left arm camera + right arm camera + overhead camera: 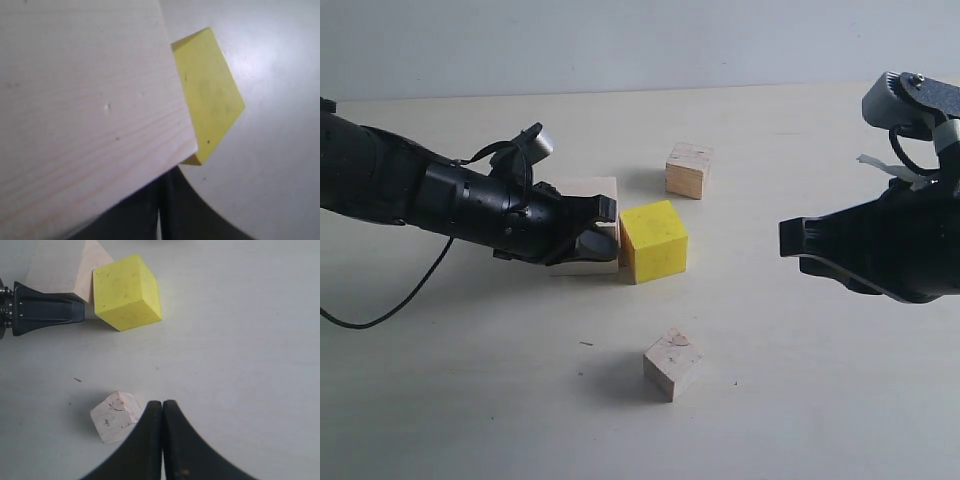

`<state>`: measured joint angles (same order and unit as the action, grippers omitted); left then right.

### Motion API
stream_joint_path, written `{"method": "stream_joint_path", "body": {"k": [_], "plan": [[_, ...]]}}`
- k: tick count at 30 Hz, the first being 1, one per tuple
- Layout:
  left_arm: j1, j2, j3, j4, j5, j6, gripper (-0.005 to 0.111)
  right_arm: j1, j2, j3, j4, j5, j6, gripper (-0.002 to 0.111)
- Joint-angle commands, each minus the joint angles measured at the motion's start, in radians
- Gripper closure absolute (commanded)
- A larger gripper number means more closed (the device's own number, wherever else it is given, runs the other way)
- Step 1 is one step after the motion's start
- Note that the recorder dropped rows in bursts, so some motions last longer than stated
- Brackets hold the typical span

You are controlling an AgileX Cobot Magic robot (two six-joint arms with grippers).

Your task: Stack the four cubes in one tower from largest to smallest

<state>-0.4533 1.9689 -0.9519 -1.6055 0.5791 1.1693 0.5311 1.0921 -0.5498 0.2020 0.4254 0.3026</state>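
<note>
- The left end effector (pixel 600 228) is closed, its two fingers pressed together with only a thin slit between them in the left wrist view. It grips nothing.
- Its closed tip lies low against the near side of the large pale wooden cube (pixel 586 188), partly covering that cube's front in the exterior view.
- The large pale wooden cube sits flat on the tabletop (pixel 470 400), left of the middle. In the left wrist view its grained face fills most of the picture.
- The bright yellow cube (pixel 655 240) stands on the tabletop right beside the large cube. The two appear to touch along one side.
- The layered-plywood cube (pixel 688 170) rests on its own farther back, a little right of the yellow cube and apart from it.
- The smallest pale cube (pixel 672 365), with a dark knot mark on top, sits alone toward the front, well apart from the other three.
- No cube rests on another; all four are on the tabletop.
- The right end effector (pixel 162 405) is fully closed and empty, its fingers meeting in a point.
- In the exterior view it is off to the right, clear of every cube. In the right wrist view the smallest cube shows just beside its fingertips.
</note>
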Motion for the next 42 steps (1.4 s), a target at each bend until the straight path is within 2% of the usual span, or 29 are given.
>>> {"method": "stream_joint_path", "body": {"k": [1,8,14,23,27,30,33,39,42], "plan": [[-0.004,-0.004,-0.005,-0.012,0.024,0.007,0.107,0.003,0.001,-0.007,-0.003,-0.003,-0.008,0.108],[-0.004,-0.038,0.022,0.025,0.026,0.007,0.107,0.003,0.001,-0.007,-0.001,-0.003,-0.006,0.108],[-0.004,-0.119,0.055,0.074,-0.026,0.007,0.107,0.003,0.001,-0.007,-0.001,-0.003,-0.026,0.108],[-0.004,-0.343,0.098,0.109,-0.156,0.005,0.107,0.003,0.072,-0.012,0.001,-0.220,-0.146,0.108],[0.005,-0.408,0.099,0.144,-0.132,-0.032,0.107,0.003,0.166,-0.073,0.001,-0.214,-0.197,0.107],[0.005,-0.440,0.099,0.227,-0.125,-0.103,0.107,0.003,0.237,-0.138,0.001,-0.211,-0.225,0.100],[0.005,-0.459,0.099,0.343,-0.147,-0.193,0.107,0.003,0.312,-0.208,0.001,-0.209,-0.275,0.087],[0.031,-0.461,0.099,0.585,-0.160,-0.405,0.107,0.003,0.451,-0.322,0.001,-0.177,-0.285,0.047],[0.046,-0.461,0.099,0.600,-0.140,-0.430,0.107,0.003,0.519,-0.366,0.006,-0.176,-0.285,0.036]]}}
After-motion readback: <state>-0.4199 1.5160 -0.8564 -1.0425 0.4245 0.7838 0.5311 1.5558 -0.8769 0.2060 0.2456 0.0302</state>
